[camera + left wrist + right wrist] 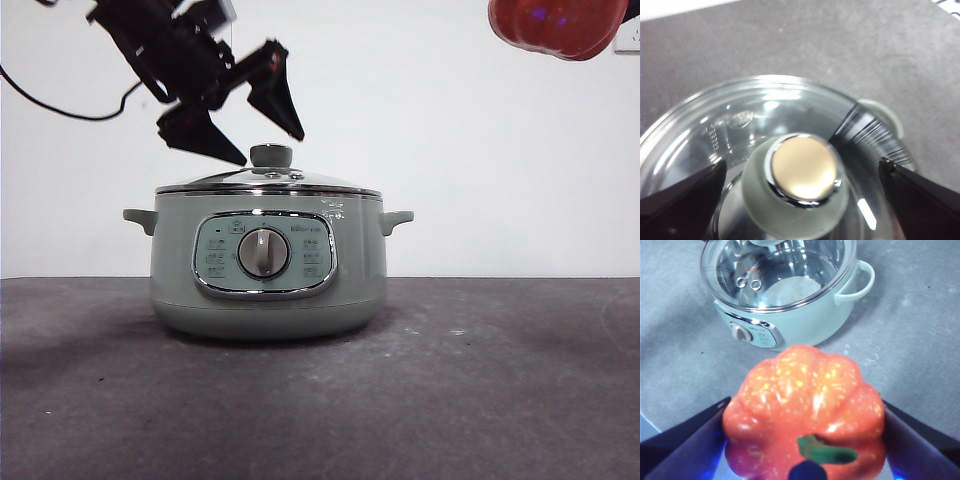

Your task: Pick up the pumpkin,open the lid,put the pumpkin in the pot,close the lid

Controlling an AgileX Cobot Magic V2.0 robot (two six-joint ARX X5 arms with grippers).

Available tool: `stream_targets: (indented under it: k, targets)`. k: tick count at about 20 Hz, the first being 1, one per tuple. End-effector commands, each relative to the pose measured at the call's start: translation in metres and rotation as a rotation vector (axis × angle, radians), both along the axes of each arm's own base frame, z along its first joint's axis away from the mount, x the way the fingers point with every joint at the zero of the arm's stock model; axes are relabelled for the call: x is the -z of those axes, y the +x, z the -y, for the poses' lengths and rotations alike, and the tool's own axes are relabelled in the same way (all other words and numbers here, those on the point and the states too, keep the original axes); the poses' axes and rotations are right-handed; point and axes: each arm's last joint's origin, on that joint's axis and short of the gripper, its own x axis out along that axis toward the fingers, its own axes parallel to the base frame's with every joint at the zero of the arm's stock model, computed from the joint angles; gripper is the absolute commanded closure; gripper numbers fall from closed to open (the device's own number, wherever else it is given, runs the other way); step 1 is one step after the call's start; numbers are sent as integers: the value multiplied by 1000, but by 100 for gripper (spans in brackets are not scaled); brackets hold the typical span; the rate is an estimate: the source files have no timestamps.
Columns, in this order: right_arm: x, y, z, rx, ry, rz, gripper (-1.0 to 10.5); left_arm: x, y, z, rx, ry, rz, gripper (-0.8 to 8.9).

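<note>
Front view: the pot (268, 275) sits center-left on the table (480, 400) with the lid (268, 182) on, the left gripper (255, 138) hanging spread apart just above the knob. Left wrist view: jaws either side of the knob (802, 175), not touching. Right wrist view: the right gripper (805, 440) is clamped on the pumpkin (805, 410), held up high, upper right in the front view.

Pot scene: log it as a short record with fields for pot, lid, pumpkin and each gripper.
pot: upright on the dark table, control dial facing the front camera
lid: closed on the pot, knob untouched
pumpkin: clamped in the right gripper, held high in the air, off to one side of the pot
left gripper: open, jaws either side of the knob, just above it
task stage: pumpkin picked up, lid not yet opened
</note>
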Motion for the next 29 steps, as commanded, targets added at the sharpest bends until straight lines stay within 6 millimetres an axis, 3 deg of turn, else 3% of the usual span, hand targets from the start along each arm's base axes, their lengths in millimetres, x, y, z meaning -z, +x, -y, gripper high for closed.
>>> stream_targets:
  k: [1, 8, 13, 18, 26, 29]
  targets:
    - [0, 0, -2, 1, 13, -4, 957, 7, 4, 7, 16, 6, 16, 55]
    - [-1, 1, -2, 4, 21, 10, 957, 15, 6, 14, -10, 40, 16, 70]
    - [-3, 2, -3, 5, 29, 31, 957, 16, 5, 16, -19, 53, 9, 566]
    - [-3, 2, -3, 6, 28, 31, 957, 16, 5, 16, -19, 53, 9, 820]
    - [-3, 2, -3, 6, 28, 31, 957, 15, 4, 15, -19, 52, 11, 822]
    - [-3, 2, -3, 6, 28, 31, 957, 3, -1, 13, -21, 38, 43, 822]
